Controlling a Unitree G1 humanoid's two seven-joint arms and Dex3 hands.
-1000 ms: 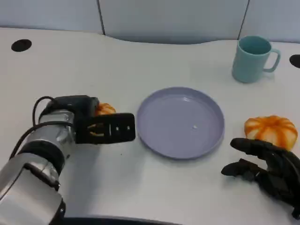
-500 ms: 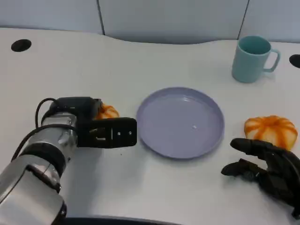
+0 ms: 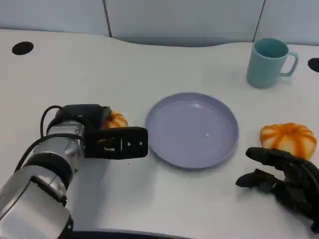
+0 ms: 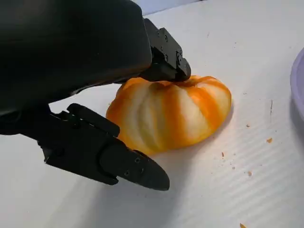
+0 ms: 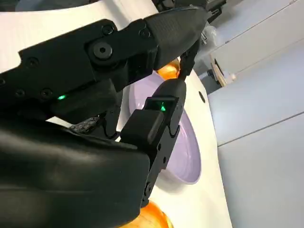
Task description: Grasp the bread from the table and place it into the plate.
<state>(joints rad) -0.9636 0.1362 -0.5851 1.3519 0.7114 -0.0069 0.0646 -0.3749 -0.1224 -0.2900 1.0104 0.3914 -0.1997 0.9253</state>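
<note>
Left hand [image 3: 107, 139] at the bread [image 4: 171, 111], beside the plate [image 3: 192, 129].
Its fingers [image 4: 104, 156] touched the bread but were not clamped; the right hand [image 3: 281, 179] hung half open above the table [image 3: 149, 64].

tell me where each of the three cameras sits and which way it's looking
Head view: high on the robot, looking down at the table; it shows the left hand over one bread, the plate, a second bread, the mug and the right hand.
Left wrist view: behind the left hand, facing the bread close up.
Right wrist view: behind the right hand, facing past its fingers to the plate.
Shared: the head and right wrist views both show the plate.
</note>
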